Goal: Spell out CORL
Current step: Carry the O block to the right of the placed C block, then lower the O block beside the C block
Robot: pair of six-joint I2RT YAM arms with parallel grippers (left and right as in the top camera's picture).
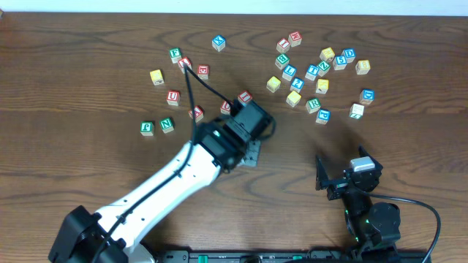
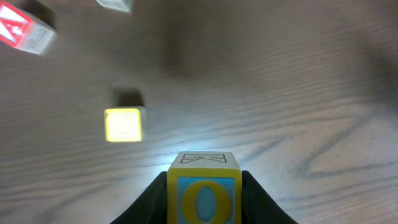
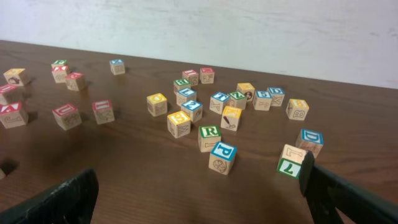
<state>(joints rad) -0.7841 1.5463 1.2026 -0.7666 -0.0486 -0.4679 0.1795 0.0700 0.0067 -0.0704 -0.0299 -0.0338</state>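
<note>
— What has the left gripper point(image 2: 204, 202) got?
— Its fingers point(image 2: 148, 204) pinch a wooden cube with a yellow O on a blue face point(image 2: 203, 186), well above the dark wooden table point(image 2: 311, 93). A yellow-faced cube point(image 2: 123, 124) lies ahead to the left; bare wood runs off to the right.
— And the right gripper point(image 3: 199, 202)?
— Spread wide, touching no block. Bare table lies before it, then the green R cube point(image 3: 209, 134) at the near edge of the scattered cluster, just beside a blue P cube point(image 3: 222, 155).
</note>
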